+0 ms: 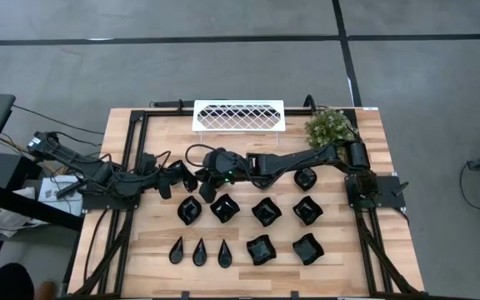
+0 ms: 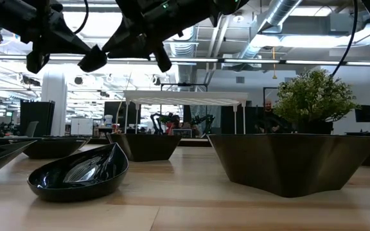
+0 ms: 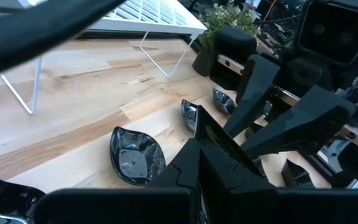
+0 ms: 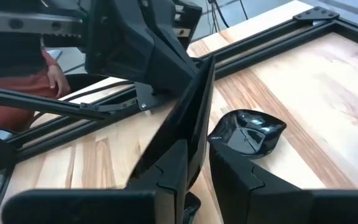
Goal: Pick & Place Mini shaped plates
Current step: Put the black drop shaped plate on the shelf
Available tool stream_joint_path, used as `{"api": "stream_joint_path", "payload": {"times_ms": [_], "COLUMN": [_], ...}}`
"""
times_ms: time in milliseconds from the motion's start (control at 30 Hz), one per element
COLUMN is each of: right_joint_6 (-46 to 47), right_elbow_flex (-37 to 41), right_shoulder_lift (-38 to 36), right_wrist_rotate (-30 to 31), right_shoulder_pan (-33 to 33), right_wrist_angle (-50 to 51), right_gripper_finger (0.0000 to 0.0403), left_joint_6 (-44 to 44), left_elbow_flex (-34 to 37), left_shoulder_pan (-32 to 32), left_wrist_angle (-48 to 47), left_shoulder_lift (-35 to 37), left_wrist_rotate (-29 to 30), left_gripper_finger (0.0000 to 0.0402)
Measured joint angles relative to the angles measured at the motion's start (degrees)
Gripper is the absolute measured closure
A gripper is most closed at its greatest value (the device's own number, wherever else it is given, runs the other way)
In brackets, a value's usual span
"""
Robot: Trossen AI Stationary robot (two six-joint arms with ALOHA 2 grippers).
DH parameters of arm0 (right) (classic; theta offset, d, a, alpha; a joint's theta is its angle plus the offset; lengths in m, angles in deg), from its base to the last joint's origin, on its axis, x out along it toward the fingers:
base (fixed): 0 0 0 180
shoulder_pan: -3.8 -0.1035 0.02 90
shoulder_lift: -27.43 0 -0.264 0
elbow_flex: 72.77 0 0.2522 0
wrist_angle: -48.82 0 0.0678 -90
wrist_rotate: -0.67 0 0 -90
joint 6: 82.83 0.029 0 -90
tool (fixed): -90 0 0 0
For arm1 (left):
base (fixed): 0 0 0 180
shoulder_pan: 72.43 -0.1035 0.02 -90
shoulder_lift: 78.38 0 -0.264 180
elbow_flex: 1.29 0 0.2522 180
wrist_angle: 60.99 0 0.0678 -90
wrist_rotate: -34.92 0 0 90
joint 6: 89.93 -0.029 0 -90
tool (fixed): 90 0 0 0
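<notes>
Several glossy black mini plates lie flat in two rows on the wooden table [image 1: 340,250]: teardrops [image 1: 199,251] near the front left, squarish ones [image 1: 266,210] to their right. One more [image 1: 306,177] lies under my right arm. My right gripper [image 4: 197,171] reaches across to the table's middle [image 1: 205,182], part open around a thin black plate seen edge-on. My left gripper [image 3: 199,134] is shut on the same plate, close in front of the right one [image 1: 173,179]. In the low view both hang well above the teardrop plate [image 2: 79,173]. My right gripper has a mini plate between its two fingers, not yet closed on it; the plate's thin edge [image 4: 194,124] rises past the fingertips. The fingers come from the table's right, slanting a little downward. The plate stands on edge in the left gripper's hold, lifted clear of the table.
A white lattice rack [image 1: 238,116] stands at the far edge, a small potted plant [image 1: 330,127] at the far right. Black frame rails [image 1: 132,208] run along the table's sides. A person's hand and red sleeve [image 4: 51,78] show beyond the left rail.
</notes>
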Motion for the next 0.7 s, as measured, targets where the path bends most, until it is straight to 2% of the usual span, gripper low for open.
{"api": "stream_joint_path", "payload": {"times_ms": [433, 700], "right_joint_6": [-0.5, -1.4], "right_elbow_flex": [0.0, 0.0], "right_shoulder_lift": [0.0, 0.0], "right_wrist_rotate": [-0.7, -1.3], "right_shoulder_pan": [0.1, 0.1], "right_wrist_angle": [-0.1, 0.2], "right_gripper_finger": [0.0341, 0.0396], "left_joint_6": [-0.4, -0.4], "left_elbow_flex": [0.0, 0.0], "left_shoulder_pan": [0.0, 0.0], "left_wrist_angle": [0.9, 2.6], "left_shoulder_lift": [0.0, 0.0], "left_wrist_rotate": [-0.2, -0.2], "left_gripper_finger": [0.0398, 0.0398]}}
